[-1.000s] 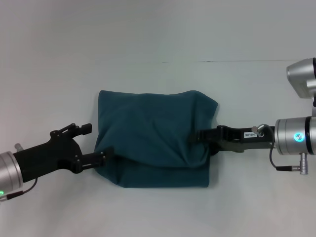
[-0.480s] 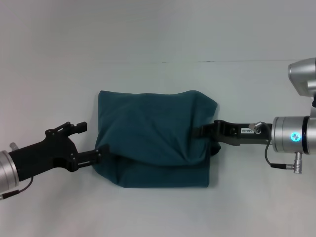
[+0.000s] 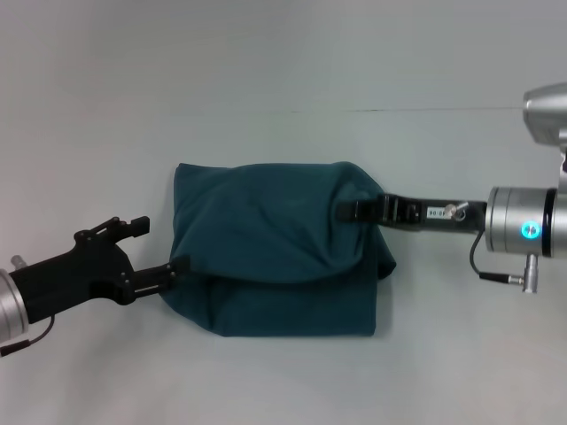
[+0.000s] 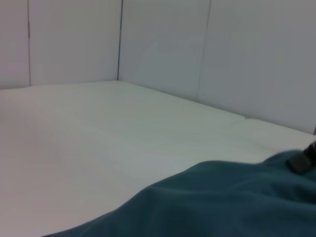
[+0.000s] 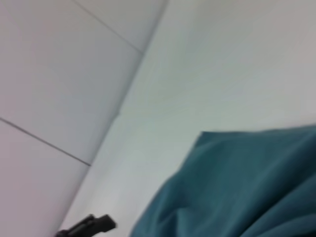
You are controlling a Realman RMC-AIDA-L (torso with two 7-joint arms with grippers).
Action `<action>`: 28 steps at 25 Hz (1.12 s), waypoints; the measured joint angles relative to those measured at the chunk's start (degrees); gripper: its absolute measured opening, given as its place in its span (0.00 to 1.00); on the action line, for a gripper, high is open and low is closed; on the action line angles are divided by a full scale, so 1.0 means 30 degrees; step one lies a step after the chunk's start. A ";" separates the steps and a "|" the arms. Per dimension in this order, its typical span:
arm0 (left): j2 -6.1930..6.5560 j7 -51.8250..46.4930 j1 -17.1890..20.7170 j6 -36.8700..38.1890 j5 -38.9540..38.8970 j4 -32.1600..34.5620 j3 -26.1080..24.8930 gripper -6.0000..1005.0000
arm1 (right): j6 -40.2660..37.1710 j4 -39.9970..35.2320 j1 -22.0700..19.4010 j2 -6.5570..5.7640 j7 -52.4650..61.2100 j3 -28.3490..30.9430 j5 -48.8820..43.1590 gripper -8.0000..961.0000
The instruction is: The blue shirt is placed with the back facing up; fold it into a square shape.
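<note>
The blue shirt point(image 3: 275, 252) lies as a folded, roughly square bundle in the middle of the white table, with an upper layer lapping over a lower one. My left gripper point(image 3: 159, 246) is open at the shirt's left edge; its near fingertip point(image 3: 180, 264) touches the fabric and nothing sits between the fingers. My right gripper point(image 3: 359, 211) reaches in from the right onto the shirt's upper right edge, seen edge-on. The left wrist view shows the shirt point(image 4: 222, 202) low in front. In the right wrist view the shirt point(image 5: 247, 187) fills the lower part.
White table point(image 3: 266, 80) all around, with a thin seam line point(image 3: 425, 110) across the far right. White wall panels point(image 4: 163, 44) stand behind the table. A black finger of the left gripper point(image 5: 86, 225) shows far off in the right wrist view.
The left gripper has drawn back slightly to the left, staying open. The right gripper has shifted toward the far side along the shirt's right edge and turned edge-on; the fabric there shifted a little.
</note>
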 joint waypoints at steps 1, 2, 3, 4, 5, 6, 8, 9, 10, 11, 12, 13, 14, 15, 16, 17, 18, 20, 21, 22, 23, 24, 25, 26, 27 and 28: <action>0.0015 -0.0048 0.0001 0.0000 -0.0001 0.0000 -0.0155 0.92 | -0.0147 -0.0117 0.0036 -0.0029 -0.0126 -0.0022 0.0125 0.04; 0.0017 -0.0049 0.0001 -0.0001 -0.0001 0.0001 -0.0170 0.92 | -0.0305 -0.0292 0.0094 -0.0067 -0.0249 -0.0062 0.0269 0.04; 0.0017 -0.0049 0.0001 0.0001 -0.0002 0.0000 -0.0190 0.92 | -0.0415 -0.0498 0.0166 -0.0103 -0.0303 -0.0091 0.0385 0.03; 0.0018 -0.0049 0.0001 0.0000 -0.0003 -0.0002 -0.0204 0.92 | -0.0527 -0.0711 0.0242 -0.0128 -0.0328 -0.0105 0.0438 0.03; 0.0016 -0.0045 0.0001 0.0000 -0.0003 -0.0005 -0.0211 0.92 | -0.0608 -0.0913 0.0317 -0.0147 -0.0332 -0.0109 0.0475 0.03; -0.0002 -0.0021 0.0016 -0.0014 -0.0004 -0.0012 -0.0267 0.92 | -0.0673 -0.1071 0.0398 -0.0154 -0.0320 -0.0110 0.0481 0.03; -0.0019 0.0045 0.0056 -0.0041 -0.0004 -0.0026 -0.0340 0.92 | -0.0724 -0.1293 0.0617 -0.0203 -0.0256 -0.0110 0.0488 0.03; -0.0033 0.0074 0.0082 -0.0043 -0.0004 -0.0031 -0.0357 0.92 | -0.0720 -0.1311 0.0714 -0.0231 -0.0235 -0.0109 0.0489 0.03; -0.0056 0.0184 0.0127 -0.0046 -0.0004 -0.0052 -0.0369 0.92 | -0.0698 -0.1320 0.0818 -0.0259 -0.0226 -0.0111 0.0488 0.03; -0.0072 0.0275 0.0164 -0.0048 -0.0004 -0.0071 -0.0369 0.92 | -0.0659 -0.1320 0.0900 -0.0278 -0.0227 -0.0113 0.0483 0.03; -0.0114 0.0465 0.0219 -0.0049 -0.0004 -0.0087 -0.0368 0.92 | -0.0628 -0.1321 0.0962 -0.0287 -0.0232 -0.0120 0.0474 0.03; -0.0138 0.0599 0.0256 -0.0051 -0.0004 -0.0097 -0.0369 0.92 | -0.0582 -0.1319 0.1013 -0.0287 -0.0236 -0.0128 0.0455 0.03; -0.0182 0.0766 0.0315 -0.0054 -0.0004 -0.0116 -0.0368 0.92 | -0.0551 -0.1320 0.1056 -0.0288 -0.0240 -0.0135 0.0446 0.03; -0.0213 0.0855 0.0348 -0.0055 -0.0004 -0.0118 -0.0363 0.92 | -0.0526 -0.1319 0.1084 -0.0288 -0.0240 -0.0138 0.0435 0.03; -0.0243 0.0937 0.0386 -0.0057 -0.0004 -0.0119 -0.0342 0.92 | -0.0505 -0.1314 0.1096 -0.0281 -0.0240 -0.0138 0.0424 0.03; -0.0265 0.1005 0.0424 -0.0057 -0.0004 -0.0128 -0.0320 0.92 | -0.0463 -0.1301 0.1101 -0.0274 -0.0238 -0.0137 0.0420 0.03; -0.0276 0.1057 0.0446 -0.0057 -0.0003 -0.0135 -0.0288 0.92 | -0.0399 -0.1282 0.1101 -0.0261 -0.0238 -0.0137 0.0418 0.03; -0.0301 0.1197 0.0497 0.0015 -0.0004 -0.0172 -0.0236 0.92 | -0.0311 -0.1234 0.1125 -0.0243 -0.0237 -0.0137 0.0406 0.03; -0.0309 0.1256 0.0516 0.0075 -0.0003 -0.0200 -0.0225 0.92 | -0.0284 -0.1222 0.1157 -0.0237 -0.0238 -0.0137 0.0402 0.03; -0.0316 0.1305 0.0537 0.0129 -0.0003 -0.0225 -0.0217 0.92 | -0.0276 -0.1208 0.1195 -0.0229 -0.0237 -0.0136 0.0394 0.03; -0.0317 0.1317 0.0543 0.0138 -0.0003 -0.0250 -0.0218 0.92 | -0.0270 -0.1197 0.1241 -0.0218 -0.0238 -0.0134 0.0385 0.03; -0.0319 0.1331 0.0553 0.0142 -0.0003 -0.0293 -0.0216 0.92 | -0.0270 -0.1190 0.1289 -0.0203 -0.0238 -0.0134 0.0379 0.03; -0.0321 0.1346 0.0562 0.0145 -0.0002 -0.0325 -0.0216 0.92 | -0.0270 -0.1184 0.1326 -0.0195 -0.0239 -0.0134 0.0375 0.03; -0.0324 0.1378 0.0562 0.0140 -0.0003 -0.0380 -0.0216 0.92 | -0.0269 -0.1184 0.1373 -0.0185 -0.0244 -0.0137 0.0375 0.03; -0.0334 0.1436 0.0562 0.0098 -0.0002 -0.0468 -0.0214 0.92 | -0.0269 -0.1181 0.1426 -0.0169 -0.0250 -0.0148 0.0375 0.03; -0.0340 0.1493 0.0563 0.0045 -0.0002 -0.0550 -0.0215 0.92 | -0.0270 -0.1180 0.1476 -0.0161 -0.0256 -0.0170 0.0374 0.03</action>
